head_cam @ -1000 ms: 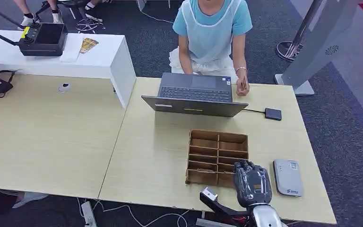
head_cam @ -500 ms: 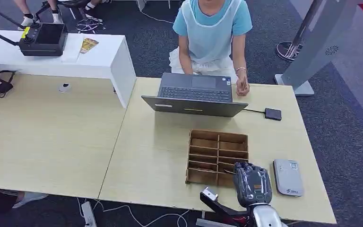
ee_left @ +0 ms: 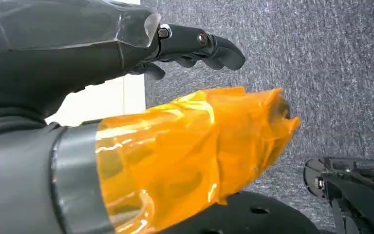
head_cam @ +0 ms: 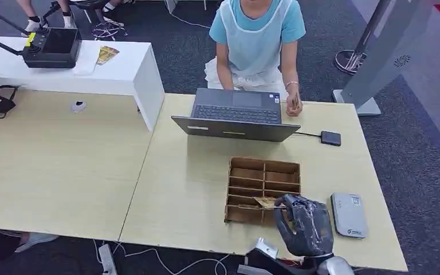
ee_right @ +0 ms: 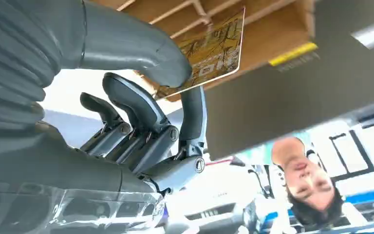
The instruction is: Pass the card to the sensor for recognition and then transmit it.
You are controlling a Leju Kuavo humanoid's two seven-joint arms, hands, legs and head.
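A: What has the right hand point(head_cam: 305, 224) got?

B: A yellow card point(ee_right: 213, 49), pinched between thumb and a dark finger, just over the near slots of the cardboard organizer point(head_cam: 263, 191) — the other fingers are curled beneath, touching nothing.

A: And the left hand point(ee_left: 126, 112)?

B: Hanging over carpet, fingers apart, holding nothing.

A: How will the card handle?

B: Thin, stiff and light, probably slick. The pinch sits on 1 edge, so it could pivot; a hold nearer the middle looks safer.

A: Anything in the way?

B: The grey sensor point(head_cam: 349, 215) lies just right of the organizer, with the right hand between. The laptop point(head_cam: 236, 114) and a seated person point(head_cam: 258, 34) are beyond the organizer.
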